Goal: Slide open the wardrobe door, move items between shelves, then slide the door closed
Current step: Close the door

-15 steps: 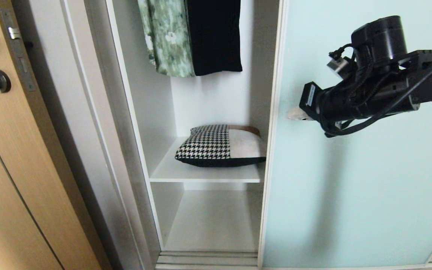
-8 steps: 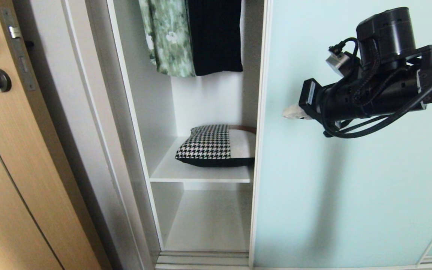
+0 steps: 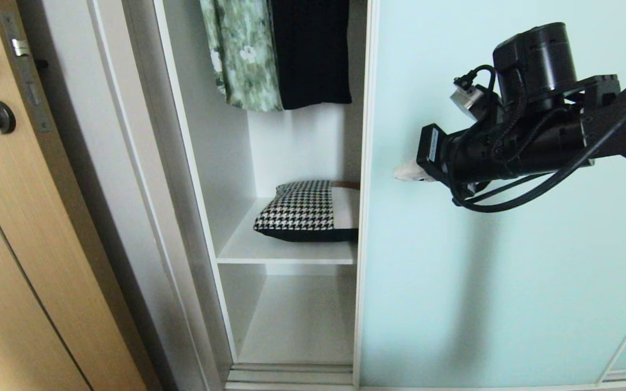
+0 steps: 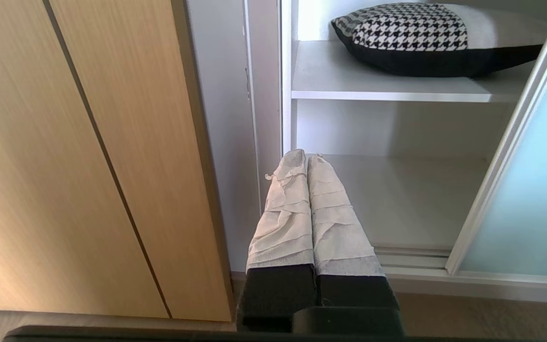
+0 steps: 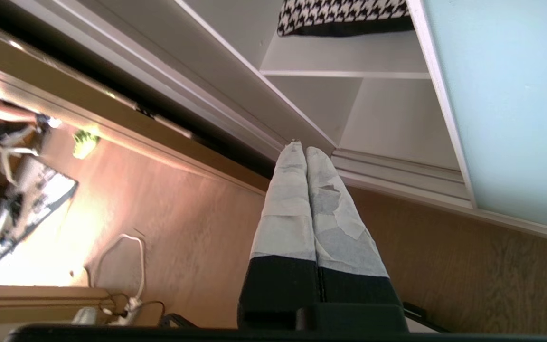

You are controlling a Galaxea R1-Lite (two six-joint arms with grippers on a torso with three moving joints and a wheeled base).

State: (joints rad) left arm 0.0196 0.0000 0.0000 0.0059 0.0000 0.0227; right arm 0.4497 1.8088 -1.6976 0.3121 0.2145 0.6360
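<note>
The right end effector (image 3: pixel 406 172) is closed tight with nothing in it, its tip in the air in front of the sliding wardrobe door (image 3: pixel 481 282). The left end effector (image 4: pixel 307 161) is closed and empty too. The cushion (image 3: pixel 307 212) lies on the shelf (image 3: pixel 269 251), just left of the door's edge.

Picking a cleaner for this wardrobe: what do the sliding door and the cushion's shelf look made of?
The sliding wardrobe door looks like frosted pale aqua glass in a thin white frame: matte, even tint, soft shadow. The shelf under the cushion looks like smooth white laminated board, though that is a guess.
</note>
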